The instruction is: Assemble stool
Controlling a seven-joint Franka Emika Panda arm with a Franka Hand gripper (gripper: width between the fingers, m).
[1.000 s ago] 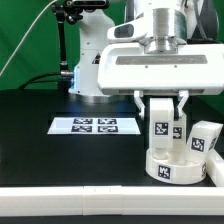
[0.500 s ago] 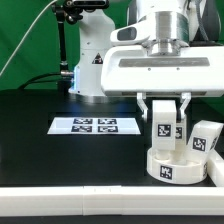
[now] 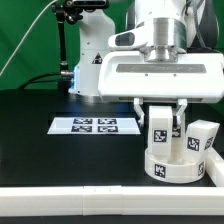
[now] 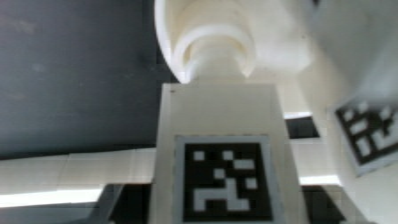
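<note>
The round white seat [image 3: 173, 163] lies on the black table at the exterior view's right, a tag on its front. My gripper [image 3: 160, 123] stands right above it, shut on a white blocky leg [image 3: 160, 125] with a tag, held upright with its lower end at or in the seat's top. In the wrist view the held leg [image 4: 222, 140] fills the middle, its rounded tip meeting the seat [image 4: 214, 30]. A second leg [image 3: 177, 128] shows just behind the held one. Another tagged leg [image 3: 201, 138] stands by the seat's right side.
The marker board [image 3: 94, 126] lies flat on the table at centre left. A white bar [image 3: 60, 176] runs along the table's front edge. The robot base [image 3: 90, 70] stands behind.
The gripper with the leg has shifted slightly, and the seat with the nearby leg has moved a little toward the exterior view's left.
</note>
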